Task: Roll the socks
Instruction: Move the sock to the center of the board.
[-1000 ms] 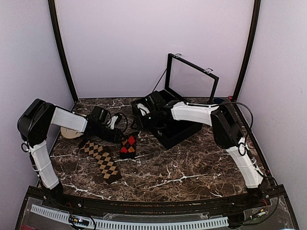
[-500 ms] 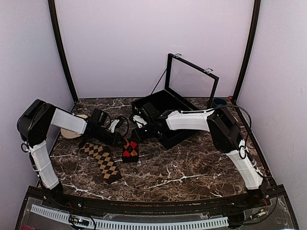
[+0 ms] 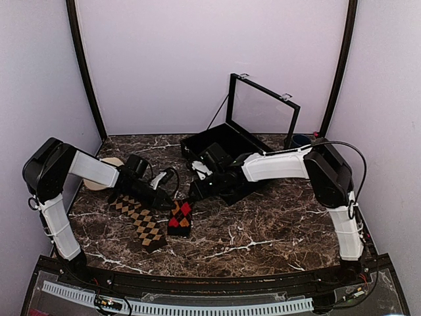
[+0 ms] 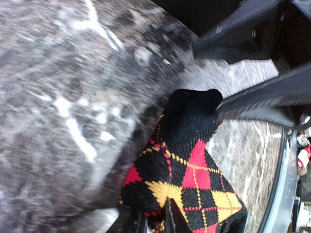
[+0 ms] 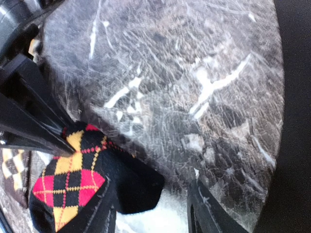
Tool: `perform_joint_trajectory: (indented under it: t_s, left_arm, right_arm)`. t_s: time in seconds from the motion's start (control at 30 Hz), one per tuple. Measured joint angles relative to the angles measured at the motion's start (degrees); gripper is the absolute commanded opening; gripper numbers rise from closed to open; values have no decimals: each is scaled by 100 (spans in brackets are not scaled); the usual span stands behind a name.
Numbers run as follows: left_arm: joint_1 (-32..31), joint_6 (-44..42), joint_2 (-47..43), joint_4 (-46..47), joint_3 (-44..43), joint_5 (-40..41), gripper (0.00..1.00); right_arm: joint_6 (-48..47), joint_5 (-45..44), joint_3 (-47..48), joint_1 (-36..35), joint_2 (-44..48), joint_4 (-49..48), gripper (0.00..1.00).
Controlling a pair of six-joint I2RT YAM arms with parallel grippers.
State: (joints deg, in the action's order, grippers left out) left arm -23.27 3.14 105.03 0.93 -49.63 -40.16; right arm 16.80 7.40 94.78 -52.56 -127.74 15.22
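The red-and-orange argyle sock [image 3: 179,217] lies folded on the marble table [image 3: 276,224]. My left gripper [image 3: 168,197] is shut on one end of it; in the left wrist view its fingers [image 4: 171,219] pinch the sock [image 4: 194,179] at the bottom edge. My right gripper [image 3: 199,191] hovers open just behind the sock. In the right wrist view the sock's black end [image 5: 136,189] lies between the open fingers [image 5: 201,208], beside the left one. The tan-diamond sock [image 3: 139,220] lies flat to the left, also showing in the right wrist view [image 5: 12,167].
A black box [image 3: 231,172] with its clear lid [image 3: 263,108] raised stands at the back, right behind the right gripper. A beige round object [image 3: 99,182] sits behind the left arm. A blue cup [image 3: 301,139] is at the back right.
My right gripper has come out from over the box down toward the sock. My left gripper has pulled the red-and-orange sock nearer to the front.
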Motion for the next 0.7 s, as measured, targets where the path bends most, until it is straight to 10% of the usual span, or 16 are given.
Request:
perform_joint_trajectory:
  t_s: [0.7]
  left_arm:
    - [-603,-555,22,-601,9,-599,13]
  right_arm:
    - [815,382,-2446,-223,1196,-1447,50]
